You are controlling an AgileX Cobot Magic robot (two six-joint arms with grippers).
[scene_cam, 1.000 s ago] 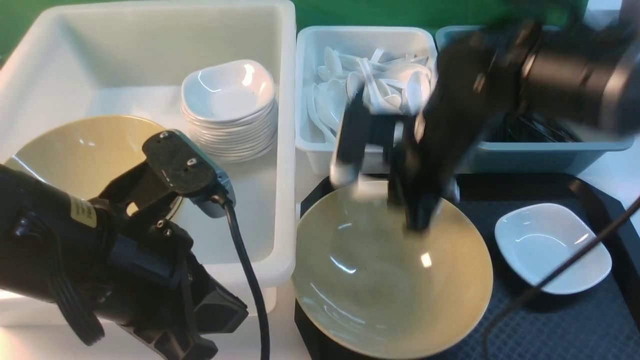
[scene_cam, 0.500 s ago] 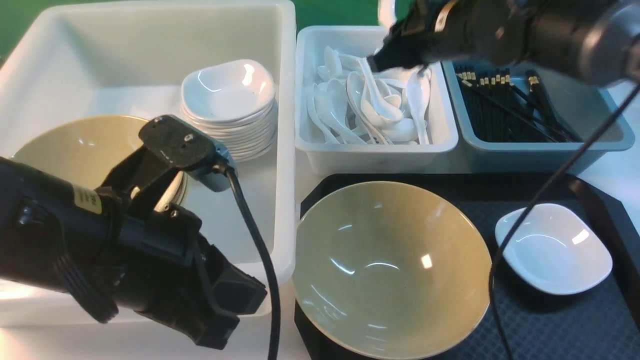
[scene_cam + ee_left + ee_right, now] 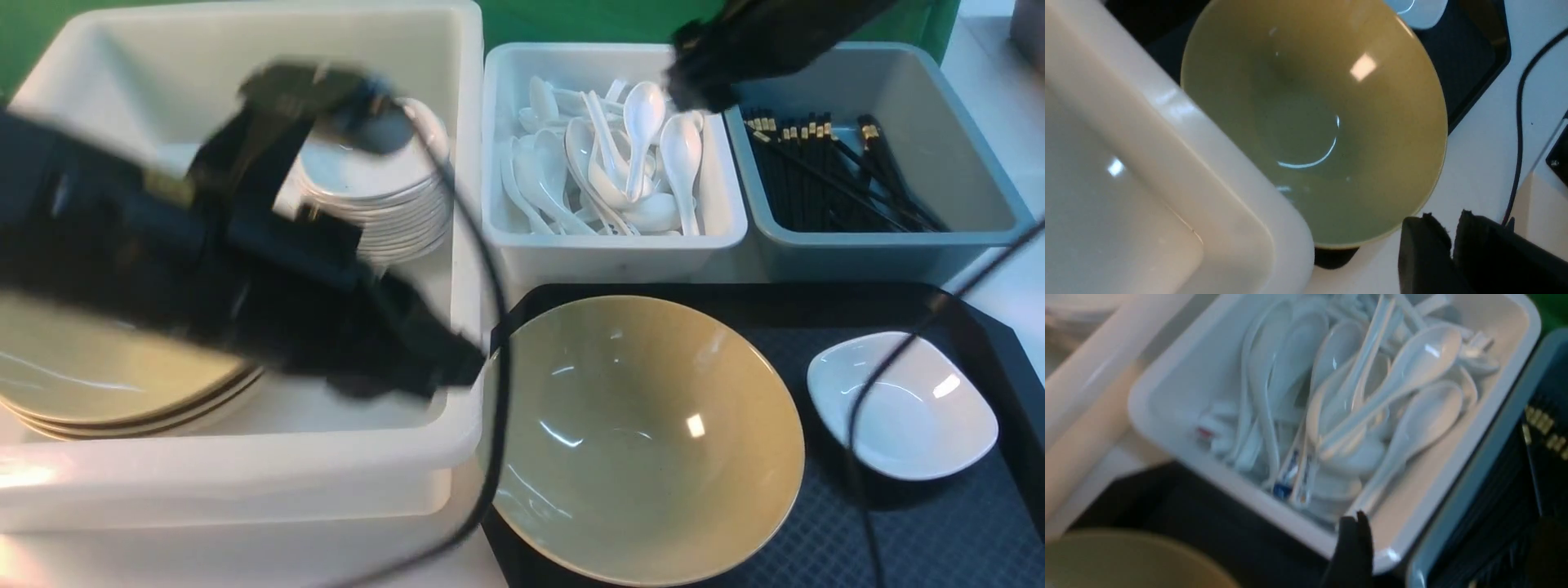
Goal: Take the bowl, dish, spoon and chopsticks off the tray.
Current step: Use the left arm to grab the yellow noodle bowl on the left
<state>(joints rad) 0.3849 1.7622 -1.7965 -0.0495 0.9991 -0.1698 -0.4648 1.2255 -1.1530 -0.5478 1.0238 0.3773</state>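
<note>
The olive-yellow bowl [image 3: 641,441] sits on the left part of the black tray [image 3: 914,531]; it also fills the left wrist view [image 3: 1314,118]. The small white dish [image 3: 902,404] sits on the tray to its right. My left gripper [image 3: 453,363] is blurred at the tub's right rim, next to the bowl's left edge; its fingers [image 3: 1425,237] are shut and empty. My right gripper [image 3: 702,77] is open and empty above the spoon bin. A white spoon [image 3: 641,122] lies on top of the pile there. Black chopsticks [image 3: 824,175] lie in the grey-blue bin. No spoon or chopsticks show on the tray.
A big white tub [image 3: 465,245] on the left holds stacked olive-yellow bowls [image 3: 122,384] and stacked white dishes [image 3: 400,204]. A white bin [image 3: 612,253] of spoons and a grey-blue bin [image 3: 963,147] stand behind the tray. A black cable [image 3: 865,425] crosses the dish.
My right gripper rose from over the bowl with something white, went over the spoon bin and on up; a spoon now tops the pile. My left arm swung right across the tub towards the bowl.
</note>
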